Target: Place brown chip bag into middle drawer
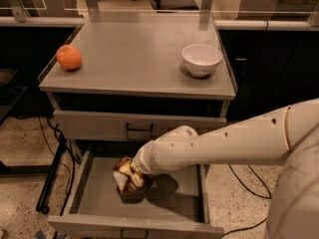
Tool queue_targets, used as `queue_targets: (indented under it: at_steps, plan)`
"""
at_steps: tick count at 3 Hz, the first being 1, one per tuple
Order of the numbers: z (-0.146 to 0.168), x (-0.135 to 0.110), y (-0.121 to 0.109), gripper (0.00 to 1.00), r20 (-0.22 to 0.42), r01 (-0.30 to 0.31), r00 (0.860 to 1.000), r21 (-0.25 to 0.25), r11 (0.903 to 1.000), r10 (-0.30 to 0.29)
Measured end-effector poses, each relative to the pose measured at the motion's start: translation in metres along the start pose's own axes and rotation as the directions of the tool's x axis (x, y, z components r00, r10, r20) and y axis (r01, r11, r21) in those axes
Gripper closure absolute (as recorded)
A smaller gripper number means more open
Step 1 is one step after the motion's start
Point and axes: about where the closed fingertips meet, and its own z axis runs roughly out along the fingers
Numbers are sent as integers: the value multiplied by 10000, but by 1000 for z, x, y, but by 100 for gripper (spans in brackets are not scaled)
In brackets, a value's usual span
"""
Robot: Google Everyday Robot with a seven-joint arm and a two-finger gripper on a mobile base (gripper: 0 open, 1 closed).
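Observation:
The brown chip bag (130,181) hangs just above the left-middle floor of the open middle drawer (174,203), a wide shallow grey drawer pulled out below the cabinet top. My gripper (133,170) reaches down into the drawer from the right, at the end of the white arm. It is shut on the top of the bag, and the wrist hides most of the fingers. The bag's bottom is just above the drawer floor.
A closed grey drawer front with a black loop handle (139,128) sits above the open drawer. An orange fruit (69,57) lies at the left of the cabinet top and a white bowl (201,59) at the right. Cables hang at the left side.

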Motion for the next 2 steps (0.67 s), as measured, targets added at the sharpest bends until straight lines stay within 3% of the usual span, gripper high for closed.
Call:
queue_targets:
  at_steps: [1, 2]
  plan:
    - [10, 12, -11, 100, 21, -495, 9988, 330, 9982, 494]
    - [12, 13, -15, 100, 47, -595, 9982, 442, 9972, 594]
